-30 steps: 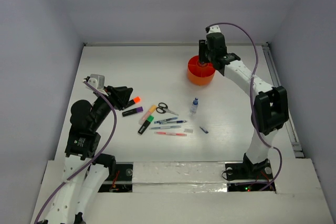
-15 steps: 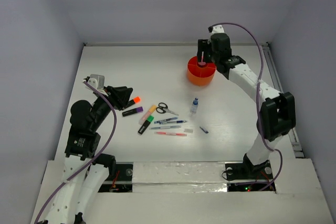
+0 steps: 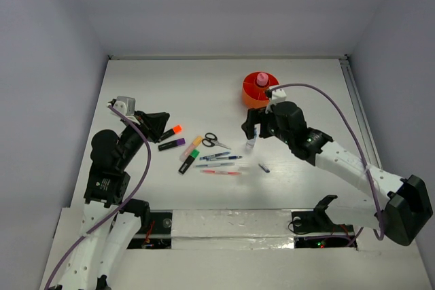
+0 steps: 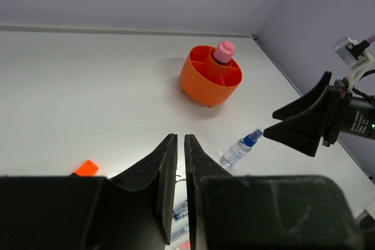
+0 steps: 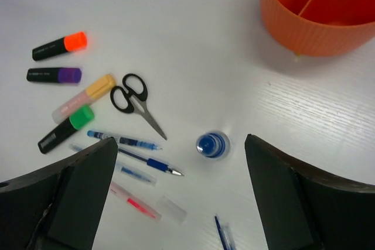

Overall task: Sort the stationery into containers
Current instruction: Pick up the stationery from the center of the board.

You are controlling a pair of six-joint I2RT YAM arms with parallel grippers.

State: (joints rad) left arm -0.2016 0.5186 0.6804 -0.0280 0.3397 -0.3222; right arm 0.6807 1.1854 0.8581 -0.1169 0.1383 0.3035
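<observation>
The orange tub [image 3: 258, 92] stands at the back right, with a pink tube [image 3: 262, 78] upright in one compartment; both show in the left wrist view [image 4: 208, 80] [image 4: 224, 52]. My right gripper [image 3: 253, 129] [image 5: 181, 143] is open wide and empty, hovering over the upright blue-capped bottle [image 3: 251, 139] [image 5: 212, 145]. The orange [image 3: 172, 130], purple [image 3: 172, 144], yellow [image 3: 192, 145] and green [image 3: 189, 161] highlighters, scissors [image 3: 215, 140] and blue and red pens [image 3: 221, 161] lie mid-table. My left gripper [image 3: 158, 124] [image 4: 180, 140] is shut and empty, left of the highlighters.
A short blue pen piece [image 3: 264, 167] lies just right of the pens, near the bottle. White walls enclose the table on the left, back and right. The tub's rim [image 5: 316, 16] is close behind the right gripper.
My right arm has drawn back from over the tub, leaving the pink tube standing in it, and has swung down toward the near side over the bottle. The left arm has not moved.
</observation>
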